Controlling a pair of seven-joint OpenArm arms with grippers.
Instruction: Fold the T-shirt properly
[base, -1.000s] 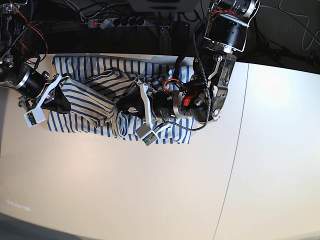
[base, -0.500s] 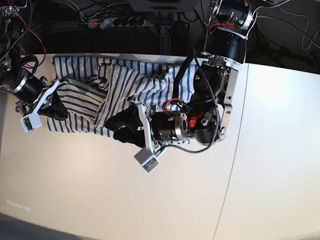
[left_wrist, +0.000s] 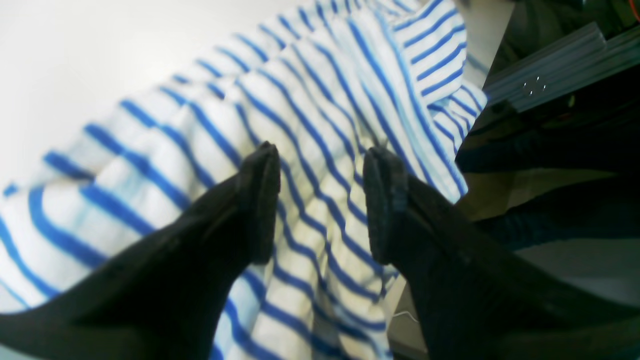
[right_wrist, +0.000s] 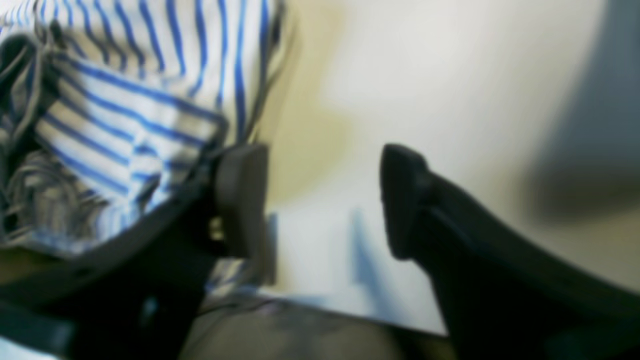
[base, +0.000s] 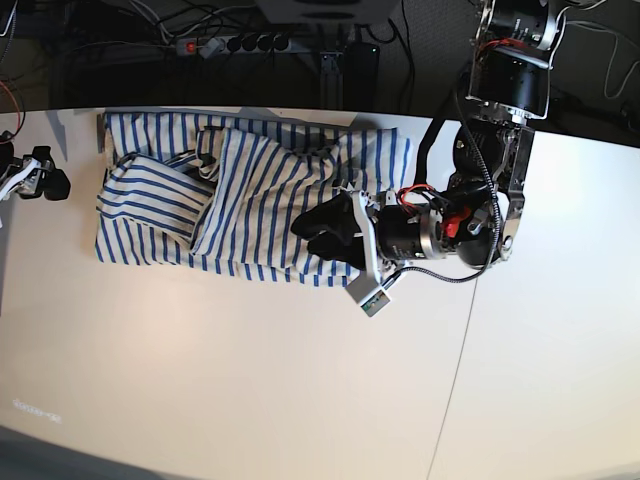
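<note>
Left hand (left_wrist: 320, 200) parted above T-shirt (left_wrist: 310, 115)

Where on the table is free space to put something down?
The table is bare in front of the T-shirt, and to the side beyond the left gripper. The strip with the shirt and both arms is crowded; the right gripper sits at its other end.

Table (base: 250, 380): white, smooth top, with a thin seam running from the far edge toward the near edge on the base view's right side. T-shirt (base: 250, 195) lies directly on it near the far edge, on the view's left half; white with blue stripes, bunched into overlapping folds, one panel laid diagonally across the middle. Table surface near and to the right of the T-shirt shows bare white.
</note>
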